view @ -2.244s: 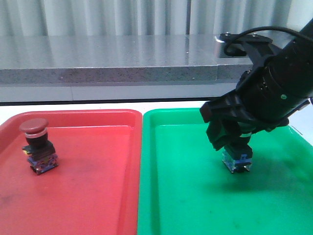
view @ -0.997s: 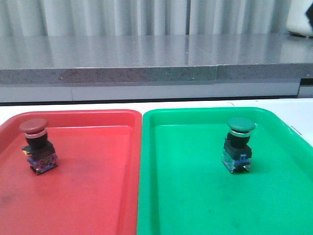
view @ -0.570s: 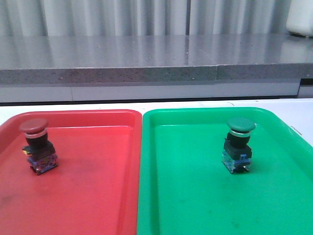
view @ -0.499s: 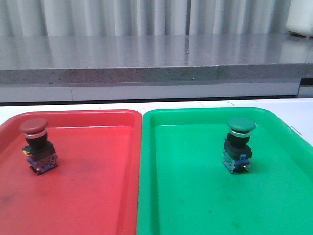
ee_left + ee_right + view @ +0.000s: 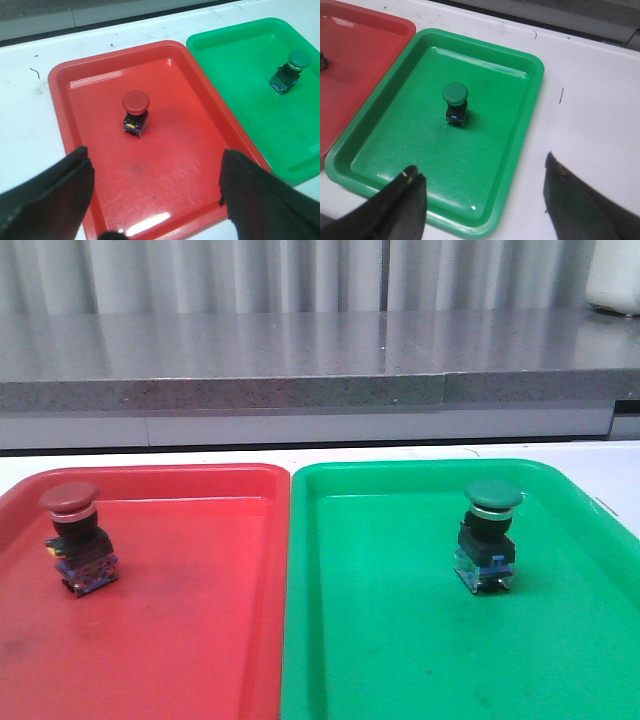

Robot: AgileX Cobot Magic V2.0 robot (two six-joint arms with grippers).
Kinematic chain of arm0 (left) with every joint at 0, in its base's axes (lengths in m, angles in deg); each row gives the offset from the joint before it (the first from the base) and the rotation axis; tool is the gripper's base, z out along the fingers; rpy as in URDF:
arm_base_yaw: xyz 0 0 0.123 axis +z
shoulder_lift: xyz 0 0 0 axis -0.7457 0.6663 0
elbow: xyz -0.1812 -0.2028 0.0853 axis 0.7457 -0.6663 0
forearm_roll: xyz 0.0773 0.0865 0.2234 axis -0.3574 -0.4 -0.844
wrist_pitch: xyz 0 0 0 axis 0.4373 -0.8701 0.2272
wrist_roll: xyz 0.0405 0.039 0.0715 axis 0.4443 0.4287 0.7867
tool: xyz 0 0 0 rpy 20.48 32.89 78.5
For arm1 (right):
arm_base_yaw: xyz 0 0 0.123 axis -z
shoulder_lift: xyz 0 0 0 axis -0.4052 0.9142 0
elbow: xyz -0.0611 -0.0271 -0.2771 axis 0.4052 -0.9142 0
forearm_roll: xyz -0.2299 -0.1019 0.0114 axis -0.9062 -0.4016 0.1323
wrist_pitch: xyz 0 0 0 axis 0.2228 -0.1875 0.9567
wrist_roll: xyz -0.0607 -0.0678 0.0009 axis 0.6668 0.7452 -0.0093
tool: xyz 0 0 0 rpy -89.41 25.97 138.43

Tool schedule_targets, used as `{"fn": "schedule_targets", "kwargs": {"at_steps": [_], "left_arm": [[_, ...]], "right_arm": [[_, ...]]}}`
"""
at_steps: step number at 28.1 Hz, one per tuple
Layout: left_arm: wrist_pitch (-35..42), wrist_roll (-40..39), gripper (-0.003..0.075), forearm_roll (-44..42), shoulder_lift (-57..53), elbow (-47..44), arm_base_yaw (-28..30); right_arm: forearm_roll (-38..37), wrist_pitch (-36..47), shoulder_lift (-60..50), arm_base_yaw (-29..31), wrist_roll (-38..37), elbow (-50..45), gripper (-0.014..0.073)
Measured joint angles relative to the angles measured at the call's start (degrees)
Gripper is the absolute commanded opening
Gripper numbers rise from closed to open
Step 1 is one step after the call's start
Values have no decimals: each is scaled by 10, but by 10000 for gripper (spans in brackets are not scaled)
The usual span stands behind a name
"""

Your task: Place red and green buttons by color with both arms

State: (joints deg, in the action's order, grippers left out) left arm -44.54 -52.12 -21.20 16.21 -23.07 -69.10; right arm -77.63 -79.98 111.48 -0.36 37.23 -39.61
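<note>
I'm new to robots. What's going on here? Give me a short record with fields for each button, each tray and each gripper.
red button: upright in the red tray, free of any gripper
green button: upright in the green tray, free of any gripper
red tray: beside the green tray, on the robot's left
green tray: on the right
left gripper: open, empty, raised above the red tray
right gripper: open, empty, raised above the green tray
sorting: looks done

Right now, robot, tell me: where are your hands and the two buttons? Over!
Left gripper open, right gripper open, both empty. Red button upright in red tray. Green button upright in green tray. Nothing in the way.
</note>
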Motion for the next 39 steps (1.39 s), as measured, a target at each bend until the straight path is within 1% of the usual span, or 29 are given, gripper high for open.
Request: {"fn": "schedule_targets", "kwargs": {"at_steps": [6,9,11,13,14,16,18,21,34,37,39], "left_arm": [[0,0,511,0,0,0,0],[0,0,506,0,0,0,0],[0,0,459,0,0,0,0],[0,0,366,0,0,0,0],[0,0,309,0,0,0,0],[0,0,195,0,0,0,0],[0,0,97,0,0,0,0],[0,0,-19,0,0,0,0],[2,0,-20,0,-12,-6,0],[9,0,-20,-2,-49,-25,19],[30,0,-20,-5,-81,-45,46]], "right_arm": [[-1,0,0,0,0,0,241],[-1,0,0,0,0,0,102],[-1,0,0,0,0,0,11],[-1,0,0,0,0,0,-59],[-1,0,0,0,0,0,-73],[-1,0,0,0,0,0,-67],[-1,0,0,0,0,0,-69],[-1,0,0,0,0,0,-69],[-2,-1,0,0,0,0,-69],[-2,-1,0,0,0,0,-69],[-2,-1,0,0,0,0,-69]]}}
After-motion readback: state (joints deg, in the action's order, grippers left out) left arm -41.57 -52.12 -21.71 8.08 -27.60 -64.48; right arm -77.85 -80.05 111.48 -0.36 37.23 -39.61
